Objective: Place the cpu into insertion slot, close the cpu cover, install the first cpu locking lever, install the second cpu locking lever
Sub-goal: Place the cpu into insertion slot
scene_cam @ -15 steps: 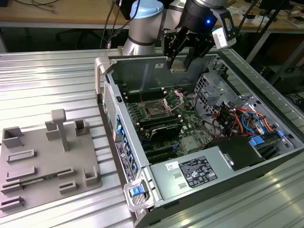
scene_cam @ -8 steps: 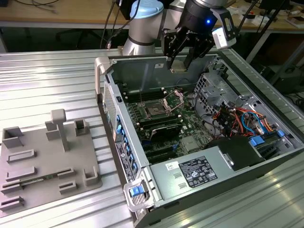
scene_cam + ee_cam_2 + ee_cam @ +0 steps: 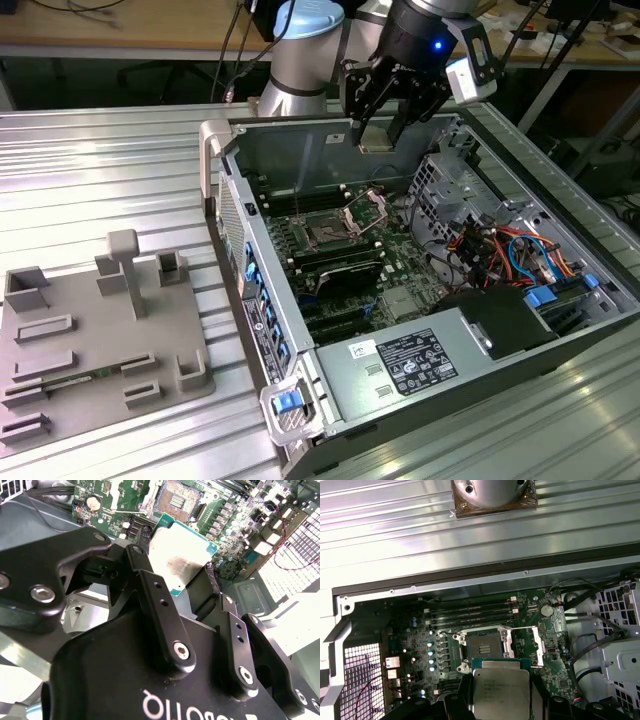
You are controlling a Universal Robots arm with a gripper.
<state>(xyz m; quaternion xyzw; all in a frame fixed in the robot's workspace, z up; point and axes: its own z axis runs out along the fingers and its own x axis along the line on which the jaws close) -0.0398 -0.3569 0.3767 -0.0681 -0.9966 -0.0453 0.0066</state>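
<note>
One of four steps in hand, cpu placement: black two-finger tool (image 3: pixel 378 133) pinches the small flat tan-silver square cpu (image 3: pixel 376 141) at upper centre of the exterior view, well above the dark square insertion slot (image 3: pixel 325 232) mid-frame, silver hinged cpu cover (image 3: pixel 367 206) raised; my read, seating calls for squaring the chip over the socket.

The cpu (image 3: pixel 500 692) is noted as dull silver metal. The gripper (image 3: pixel 171 561) is finished matt black. The table (image 3: pixel 100 170) is ribbed, shiny metal; the case (image 3: pixel 300 140), grey sheet metal; the tray (image 3: pixel 90 340), matt grey plastic.
</note>
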